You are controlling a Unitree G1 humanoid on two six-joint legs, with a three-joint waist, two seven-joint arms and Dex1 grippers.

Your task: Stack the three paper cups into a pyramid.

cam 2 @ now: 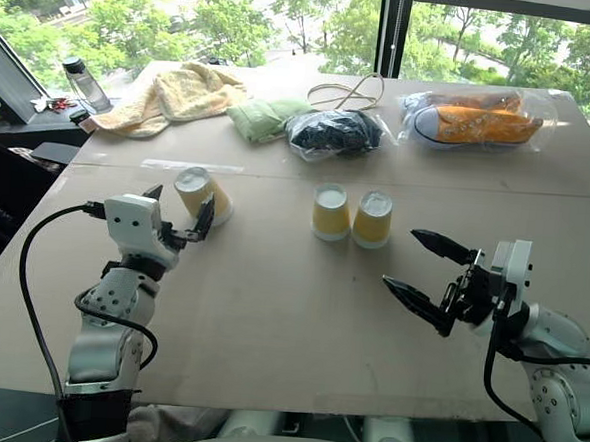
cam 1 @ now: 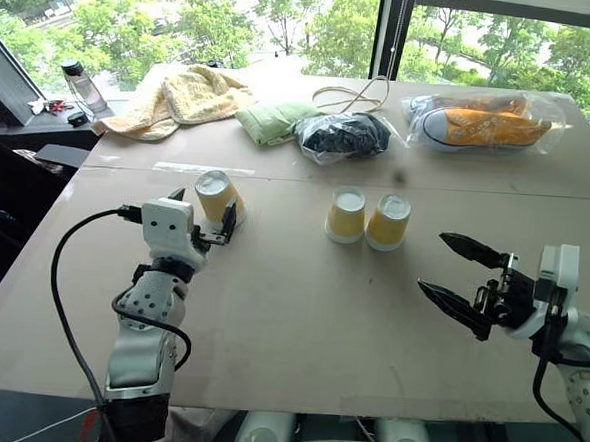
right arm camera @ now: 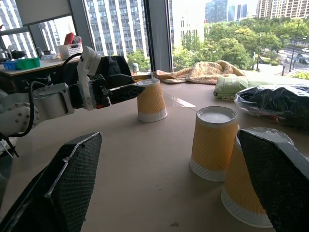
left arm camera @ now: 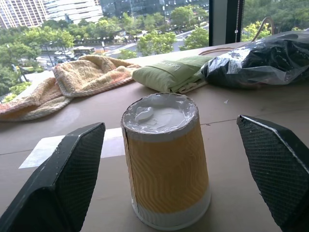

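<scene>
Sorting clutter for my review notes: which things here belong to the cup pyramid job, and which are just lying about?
Job:
- lone paper cup between open left hand
- two paper cups side by side
- right hand, open

Lying about:
- towel
- green pouch
- black bag
- bagged shoes
- bottle

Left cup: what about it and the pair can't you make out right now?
- Left cup: far side hidden by its own body, left wrist view.
- Pair of cups: whether they touch is too small to tell, eye views.
- Nearer pair cup: partly behind right hand finger.
</scene>
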